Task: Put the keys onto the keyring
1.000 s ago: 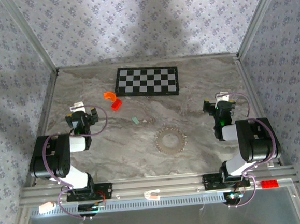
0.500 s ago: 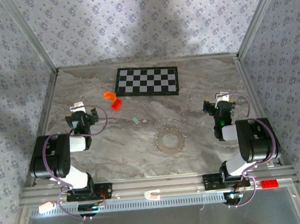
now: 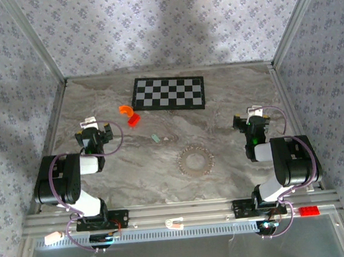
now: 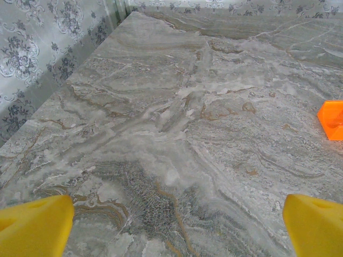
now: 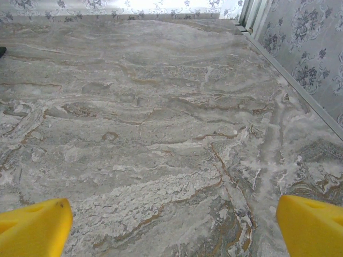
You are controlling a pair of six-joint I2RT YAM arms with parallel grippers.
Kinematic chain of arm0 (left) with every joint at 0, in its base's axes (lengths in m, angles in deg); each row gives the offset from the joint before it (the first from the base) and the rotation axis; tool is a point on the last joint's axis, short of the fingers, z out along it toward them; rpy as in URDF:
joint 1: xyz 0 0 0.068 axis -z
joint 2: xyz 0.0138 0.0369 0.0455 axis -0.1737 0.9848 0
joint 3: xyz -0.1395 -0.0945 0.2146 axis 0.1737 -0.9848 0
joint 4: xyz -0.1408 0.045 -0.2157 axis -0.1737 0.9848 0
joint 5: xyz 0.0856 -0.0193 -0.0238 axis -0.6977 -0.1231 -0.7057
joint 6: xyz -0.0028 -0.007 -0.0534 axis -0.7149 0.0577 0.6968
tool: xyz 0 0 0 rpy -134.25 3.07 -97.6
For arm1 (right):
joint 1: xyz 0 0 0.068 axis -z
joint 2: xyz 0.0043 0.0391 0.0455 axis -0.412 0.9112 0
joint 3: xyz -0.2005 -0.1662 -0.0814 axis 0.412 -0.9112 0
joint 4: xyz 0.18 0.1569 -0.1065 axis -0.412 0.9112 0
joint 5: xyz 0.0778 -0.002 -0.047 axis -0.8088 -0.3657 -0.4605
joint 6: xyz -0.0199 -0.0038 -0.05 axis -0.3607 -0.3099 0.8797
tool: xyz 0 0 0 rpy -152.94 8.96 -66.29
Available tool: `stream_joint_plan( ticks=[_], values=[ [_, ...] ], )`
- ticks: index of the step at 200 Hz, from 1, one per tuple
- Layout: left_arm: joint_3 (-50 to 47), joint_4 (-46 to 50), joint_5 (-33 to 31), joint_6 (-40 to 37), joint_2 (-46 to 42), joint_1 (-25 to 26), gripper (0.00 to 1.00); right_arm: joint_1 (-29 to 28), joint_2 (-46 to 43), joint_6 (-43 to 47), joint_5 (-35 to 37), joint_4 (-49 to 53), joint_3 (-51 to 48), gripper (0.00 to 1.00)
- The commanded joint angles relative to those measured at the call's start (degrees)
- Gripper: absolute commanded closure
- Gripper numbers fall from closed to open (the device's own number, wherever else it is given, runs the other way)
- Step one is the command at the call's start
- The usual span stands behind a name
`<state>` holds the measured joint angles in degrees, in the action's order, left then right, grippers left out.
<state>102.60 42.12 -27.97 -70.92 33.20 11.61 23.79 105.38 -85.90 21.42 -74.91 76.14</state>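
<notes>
Overhead, keyring (image 3: 195, 160) and keys (image 3: 155, 138), apart

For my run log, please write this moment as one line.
left gripper: open, empty | right gripper: open, empty | keys: on table, untouched | keyring: on table, apart from keys

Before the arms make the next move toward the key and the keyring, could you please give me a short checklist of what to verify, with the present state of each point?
1. Left pincer open and empty: ok.
2. Right pincer open and empty: ok.
3. Key lies free on the table, apart from the keyring: ok.
4. Nothing lies on the keyring: ok.
5. Orange piece and red piece lie apart from the key: ok.
6. Keyring chain unclasped, ready for threading: cannot tell, too small to see.
</notes>
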Motion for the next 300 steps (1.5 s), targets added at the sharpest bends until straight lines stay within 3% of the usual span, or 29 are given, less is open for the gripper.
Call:
stream_joint_plan(
  ticks=[1,32,78,122,136,165,194,230,263,300],
  values=[
    [-0.16,-1.15,0.31,-0.35,-1.28,-0.11,0.00,-0.51,-1.73,1.03,0.50,2.59,1.56,0.00],
    [0.07,0.75,1.88,-1.32,-3.19,0.10,0.00,-2.29,-4.50,2.42,3.19,4.20,1.30,0.00],
    [3.12,17.38,2.64,-0.98,-15.02,0.57,0.00,-5.49,-12.92,2.84,5.12,12.18,1.76,0.00],
    [5.36,31.80,3.81,2.73,-26.03,5.19,0.00,-11.20,-26.57,1.17,7.75,24.41,2.66,0.00],
    [6.89,38.13,3.54,6.49,-28.76,6.60,0.00,-13.22,-31.47,-2.11,9.00,29.22,3.44,0.00],
    [9.06,48.93,9.51,15.37,-33.99,7.85,0.00,-15.54,-40.05,-20.55,10.37,50.48,9.00,0.00],
    [11.61,58.50,14.83,20.57,-37.91,10.10,0.00,-18.08,-40.00,-24.29,5.72,64.89,15.32,0.00],
    [15.14,67.13,23.06,22.40,-39.85,14.27,0.00,-23.34,-34.45,-22.12,-1.25,80.13,24.69,0.01],
    [14.19,68.99,23.44,23.08,-42.82,22.57,0.00,-31.01,-32.80,-22.29,-4.09,89.16,28.56,0.01],
    [13.61,71.43,23.69,24.89,-44.27,30.22,0.00,-33.98,-32.36,-26.42,-9.64,93.15,27.47,0.01]
  ],
)
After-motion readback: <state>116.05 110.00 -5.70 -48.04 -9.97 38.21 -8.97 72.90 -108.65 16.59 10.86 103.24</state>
